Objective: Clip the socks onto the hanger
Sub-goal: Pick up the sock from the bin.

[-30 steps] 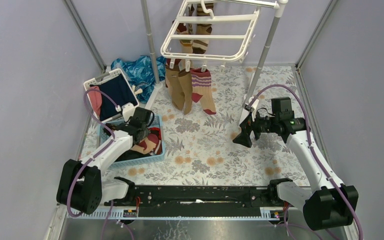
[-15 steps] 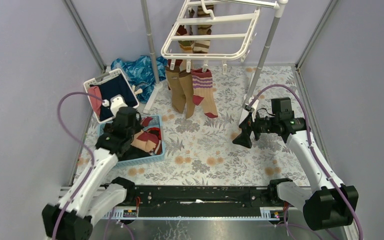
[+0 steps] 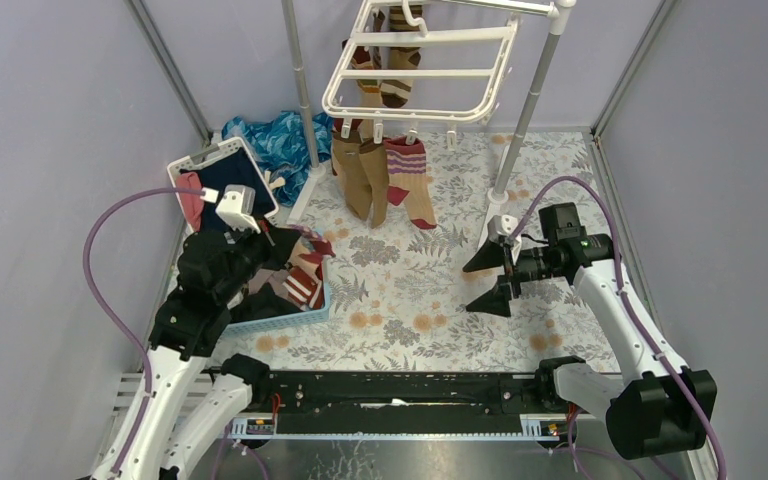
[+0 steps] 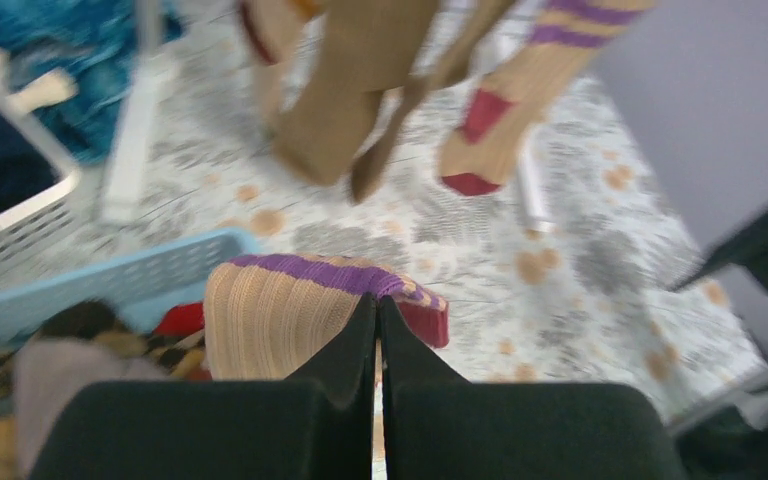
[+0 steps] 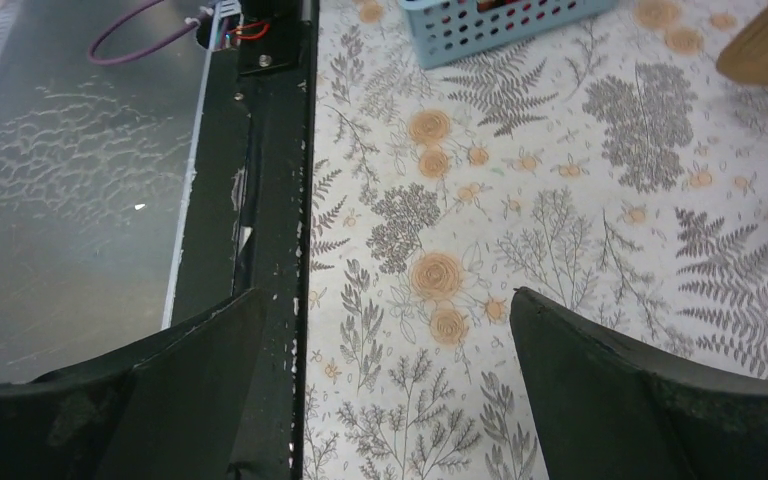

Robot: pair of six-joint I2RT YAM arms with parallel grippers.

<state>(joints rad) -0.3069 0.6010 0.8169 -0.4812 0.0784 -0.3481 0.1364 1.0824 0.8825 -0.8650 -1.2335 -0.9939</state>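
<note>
Moved since earlier: left gripper (image 4: 377, 318) has risen out of the blue basket (image 3: 282, 320), drawing a tan sock (image 4: 280, 305) up with it; right gripper (image 3: 495, 278) has turned slightly.
Left gripper: jaws pinched tight on the sock's ribbed, purple-striped cuff.
Held sock: raised just above the basket's right end, other socks (image 3: 278, 290) heaped below it.
Right gripper: spread wide, holding nothing, hovering over the floral tablecloth (image 3: 410, 300).
Hanger (image 3: 420, 70): white frame on its pole stand at the far side, well apart from both grippers.
Hung socks (image 3: 370, 175): several clipped beneath the frame, dangling toward the table.
</note>
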